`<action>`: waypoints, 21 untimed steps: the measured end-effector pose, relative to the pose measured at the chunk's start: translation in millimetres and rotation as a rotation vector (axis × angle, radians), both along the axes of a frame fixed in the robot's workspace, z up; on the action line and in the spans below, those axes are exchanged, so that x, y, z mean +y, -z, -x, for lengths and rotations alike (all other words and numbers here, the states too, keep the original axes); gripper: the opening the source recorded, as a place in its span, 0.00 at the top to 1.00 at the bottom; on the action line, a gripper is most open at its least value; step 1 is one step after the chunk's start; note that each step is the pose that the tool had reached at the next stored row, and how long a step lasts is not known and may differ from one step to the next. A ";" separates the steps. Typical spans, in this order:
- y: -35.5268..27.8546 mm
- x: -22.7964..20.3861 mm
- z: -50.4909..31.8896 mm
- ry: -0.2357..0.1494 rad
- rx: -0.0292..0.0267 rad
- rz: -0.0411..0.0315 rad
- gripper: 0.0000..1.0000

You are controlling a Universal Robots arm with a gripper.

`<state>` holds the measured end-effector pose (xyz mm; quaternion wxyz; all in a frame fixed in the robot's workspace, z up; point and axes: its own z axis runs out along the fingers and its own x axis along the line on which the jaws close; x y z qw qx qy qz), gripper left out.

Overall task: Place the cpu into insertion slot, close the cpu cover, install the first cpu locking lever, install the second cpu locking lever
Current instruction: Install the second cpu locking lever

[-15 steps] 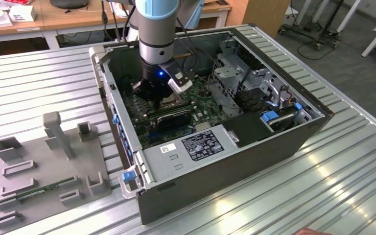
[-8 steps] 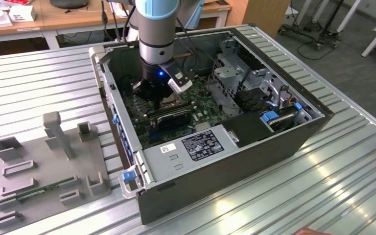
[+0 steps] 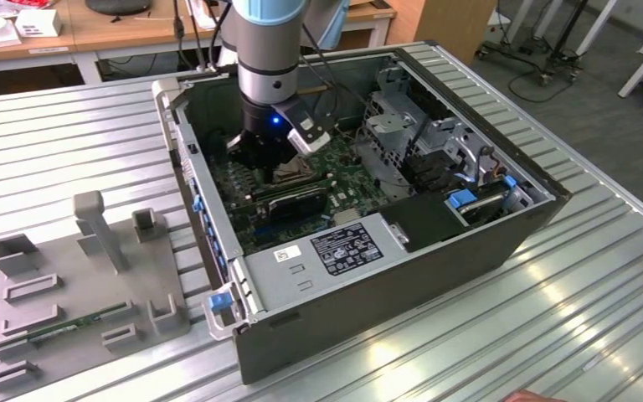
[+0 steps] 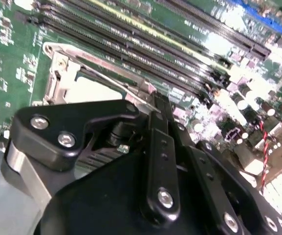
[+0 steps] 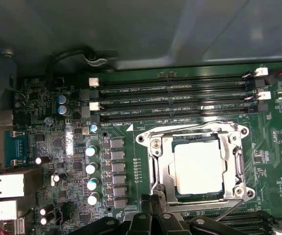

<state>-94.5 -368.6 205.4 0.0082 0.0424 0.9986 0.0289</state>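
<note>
arm reaches down into the open pc case (image 3: 411,251) lying on the slatted metal table (image 3: 589,318), gripper (image 3: 268,159) low over the green motherboard (image 3: 350,180) nr the socket. fingers: pressed together.

cpu (image 5: 199,168) sits flat in the insertion slot (image 5: 172,193), pale metal top facing up. cpu cover (image 5: 156,166) lies down around it, chip showing thru the square window. thin wire locking levers: one runs along the socket edge nearest the memory slots (image 5: 172,98), another (image 5: 227,211) sticks out at an angle by the corner nr the gripper; latched or not, can't tell. in the second wrist view the black gripper linkage (image 4: 160,161) blocks most of the socket; just a cover corner (image 4: 62,68) and a lever wire (image 4: 106,76) peek past it.

around: row of capacitors (image 5: 92,174) beside the socket, rear ports (image 5: 6,188) well apart from it. in the case, metal drive cage (image 3: 394,117) and psu w/ label (image 3: 338,247) flank the board, case walls close on the arm. outside the case, on the exterior view's left, grey fixture tray (image 3: 76,310) w/ upright posts, a green memory stick (image 3: 70,325) lying in it. wooden desk (image 3: 110,29) behind.
</note>
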 end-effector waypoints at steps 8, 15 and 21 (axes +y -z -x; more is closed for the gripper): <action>-17.9 0.0 0.1 0.000 0.0001 0.0002 0.89; -39.1 0.0 0.0 0.000 0.0001 0.0002 0.89; -43.9 0.0 -1.6 0.000 0.0001 0.0000 0.89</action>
